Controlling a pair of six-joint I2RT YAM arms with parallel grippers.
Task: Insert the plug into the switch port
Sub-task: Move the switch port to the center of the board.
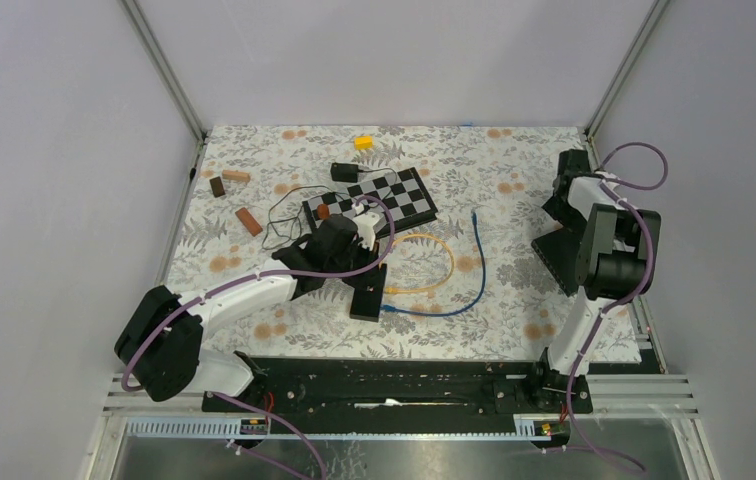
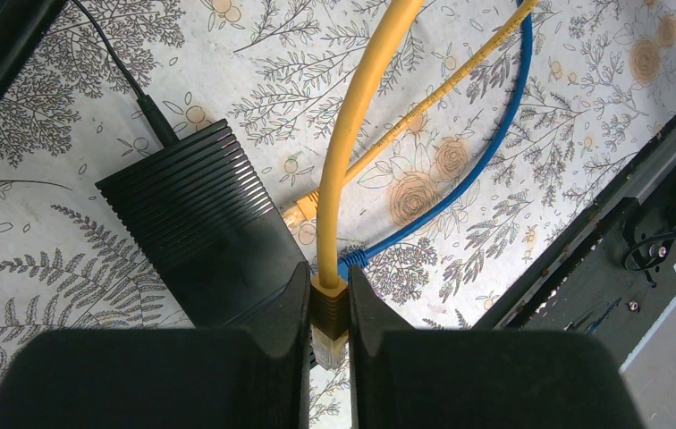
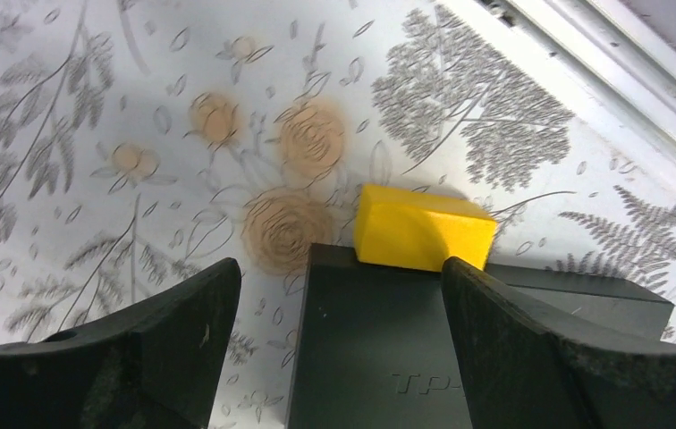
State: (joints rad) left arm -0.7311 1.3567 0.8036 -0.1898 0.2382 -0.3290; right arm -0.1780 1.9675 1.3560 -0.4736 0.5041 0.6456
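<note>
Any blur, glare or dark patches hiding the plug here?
Top external: even soft light, faint shadows, sharp, though small detail is lost. Left wrist: the left gripper is near-black and featureless, yet the plug in it and the yellow cable are crisp. Right wrist: slightly soft, the yellow block smeared at its edges, the black box dark with faint lettering; no glare.

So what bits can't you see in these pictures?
- Any ports: no view shows them; left wrist shows only the top of the ribbed black box.
- Sides of the plug: left wrist, buried in the grip of the left gripper.
- Lettering on the black device: right wrist, partly behind the right gripper.
- The right gripper itself: top view, lost against its dark arm.
</note>
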